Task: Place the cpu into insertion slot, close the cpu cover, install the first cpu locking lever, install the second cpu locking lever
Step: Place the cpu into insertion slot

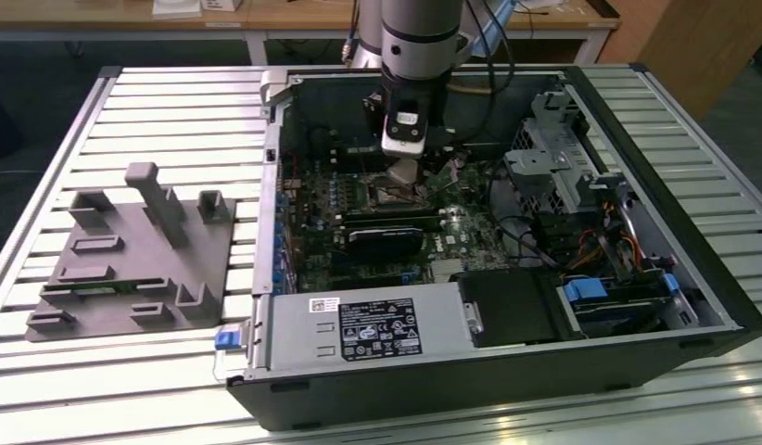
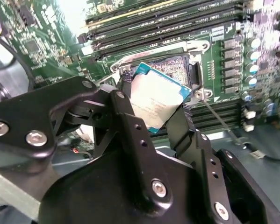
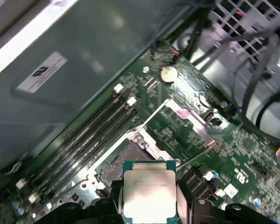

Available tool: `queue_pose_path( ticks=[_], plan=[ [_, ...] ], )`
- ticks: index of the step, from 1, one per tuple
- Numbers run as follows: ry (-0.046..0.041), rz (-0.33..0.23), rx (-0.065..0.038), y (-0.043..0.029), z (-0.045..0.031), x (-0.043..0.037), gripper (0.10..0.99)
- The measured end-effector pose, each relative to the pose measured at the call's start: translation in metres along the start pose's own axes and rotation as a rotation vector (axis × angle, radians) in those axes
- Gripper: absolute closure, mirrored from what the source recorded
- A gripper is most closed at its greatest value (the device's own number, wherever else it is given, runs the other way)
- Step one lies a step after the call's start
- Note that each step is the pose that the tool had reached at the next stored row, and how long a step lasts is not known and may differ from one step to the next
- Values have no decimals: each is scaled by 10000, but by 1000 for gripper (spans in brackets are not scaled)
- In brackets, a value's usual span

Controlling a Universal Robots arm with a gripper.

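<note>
We take this for a robotics lab or workshop: a slatted aluminium bench [image 1: 109,389] carries an opened computer case [image 1: 480,389] and a grey parts fixture [image 1: 121,269], a robot arm [image 1: 421,37] reaches in at upper centre, and wooden desks [image 1: 295,14] line the top edge.

The exterior view is looking down on the whole computer case [image 1: 418,380]; both wrist views (riding close) are sharing the insertion slot [image 2: 177,70] [image 3: 115,161] and cpu [image 2: 156,100] [image 3: 149,191].

The arm [image 1: 421,37] is held upright at the scene's far middle, wrist pointed down; the gripper [image 1: 403,174] is clamped on the cpu [image 2: 156,100].
</note>
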State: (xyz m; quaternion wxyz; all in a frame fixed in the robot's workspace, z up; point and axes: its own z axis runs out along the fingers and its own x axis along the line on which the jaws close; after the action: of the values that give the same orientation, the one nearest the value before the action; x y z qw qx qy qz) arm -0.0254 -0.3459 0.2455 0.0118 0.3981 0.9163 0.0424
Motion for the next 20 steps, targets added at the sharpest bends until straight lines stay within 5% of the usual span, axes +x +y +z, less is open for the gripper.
queue_pose_path(
  ticks=[20],
  plan=[
    [-325,3618,-39,-2,26,0,545]
  ],
)
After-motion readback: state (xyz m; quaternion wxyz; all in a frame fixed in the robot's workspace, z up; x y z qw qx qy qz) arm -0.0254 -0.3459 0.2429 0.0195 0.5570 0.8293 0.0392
